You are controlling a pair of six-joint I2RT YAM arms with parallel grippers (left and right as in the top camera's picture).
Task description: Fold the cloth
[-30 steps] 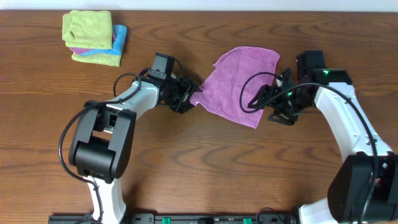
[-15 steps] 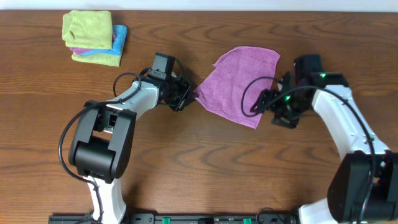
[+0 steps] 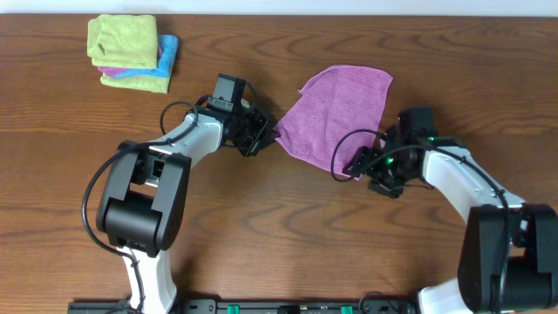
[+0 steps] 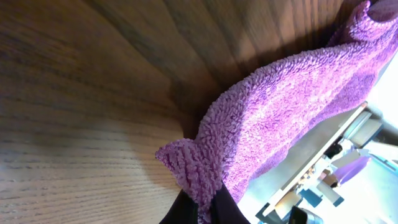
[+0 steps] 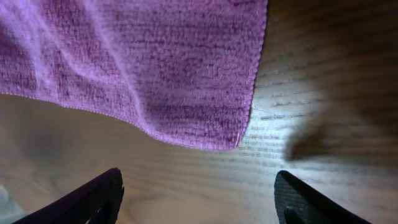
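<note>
A purple cloth (image 3: 336,118) lies spread on the wooden table, one corner toward each arm. My left gripper (image 3: 266,135) is shut on the cloth's left corner (image 4: 199,180), pinched between its dark fingers. My right gripper (image 3: 362,167) is open and empty just off the cloth's near right corner (image 5: 217,134). Its two fingertips (image 5: 93,199) stand wide apart, short of the cloth's edge, with bare wood between them.
A stack of folded cloths (image 3: 131,52), green, blue and purple, sits at the table's far left corner. The wooden table (image 3: 288,244) stretches bare toward the front edge.
My right gripper has moved down and left along the cloth's right side to its near corner. The left gripper has stayed put, holding its corner.
</note>
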